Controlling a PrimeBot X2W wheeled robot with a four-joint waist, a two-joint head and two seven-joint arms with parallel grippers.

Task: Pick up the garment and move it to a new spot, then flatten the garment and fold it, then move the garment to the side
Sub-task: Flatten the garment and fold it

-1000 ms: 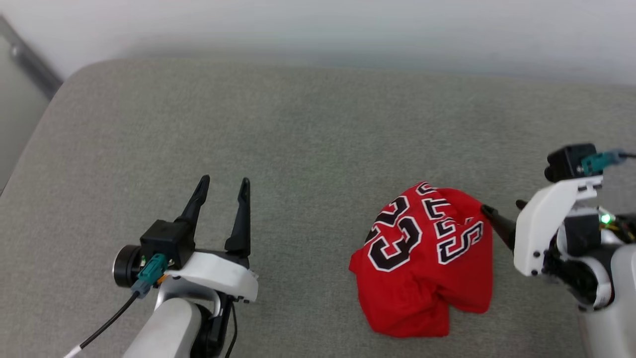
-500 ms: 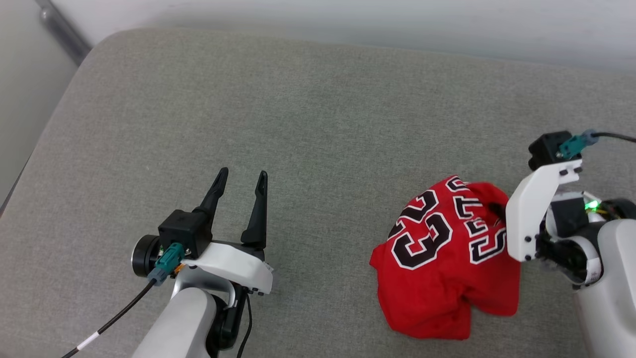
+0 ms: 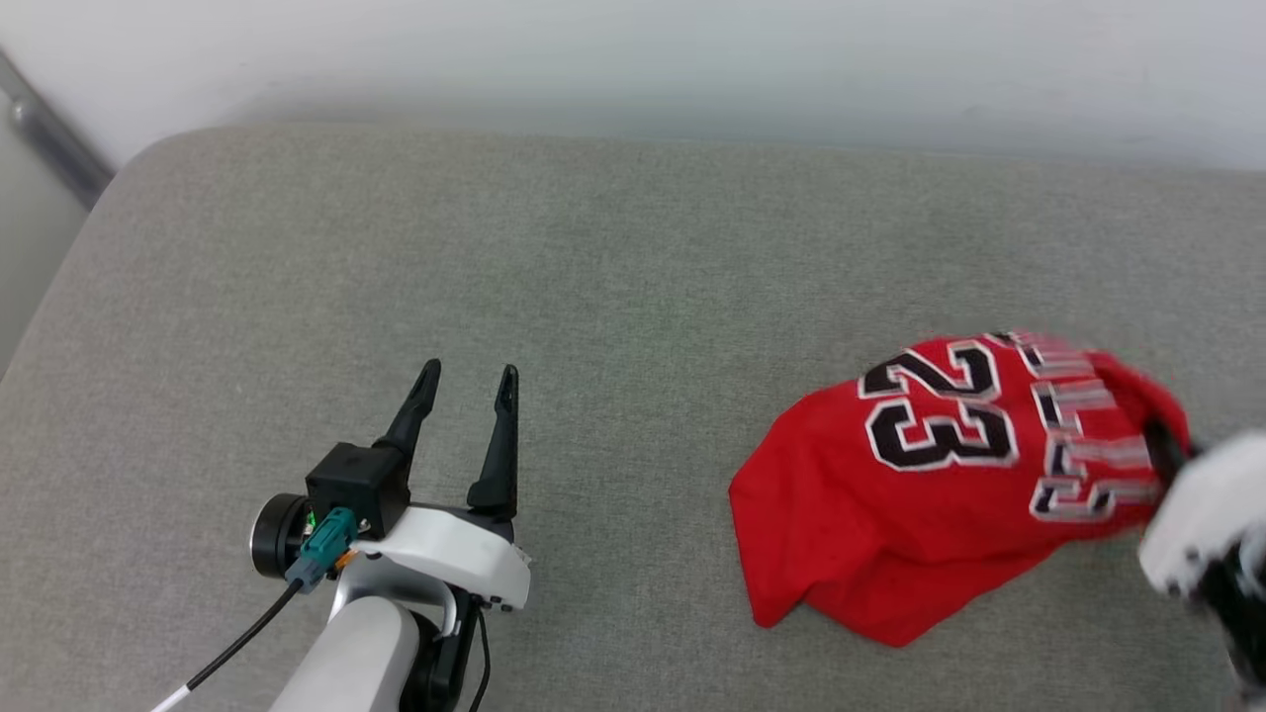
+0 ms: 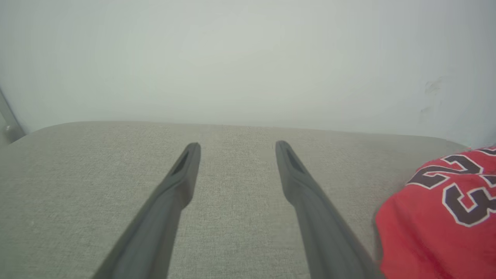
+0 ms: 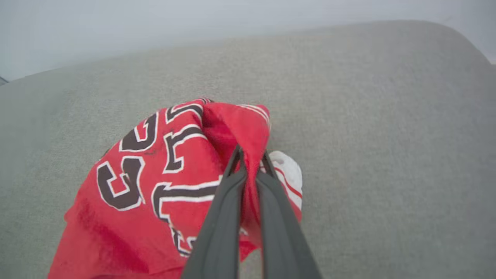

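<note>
A grey woven cushion, rounded at its corner, meets a pale wall, a metal rail alongside.

A grey woven fabric cushion takes up the middle and bottom of the head view. A pale smooth wall stands behind it along the top edge, and a grey metal bar crosses the upper left corner. A crumpled red jersey shirt with a black, white-outlined number 23 lies on the cushion at the lower right. The left gripper with two long dark fingers is at the lower left over bare cushion, well apart from the shirt to its right. The right gripper is at the right edge, touching the shirt's right end. In the right wrist view a fold of the shirt lies between its fingers.
</note>
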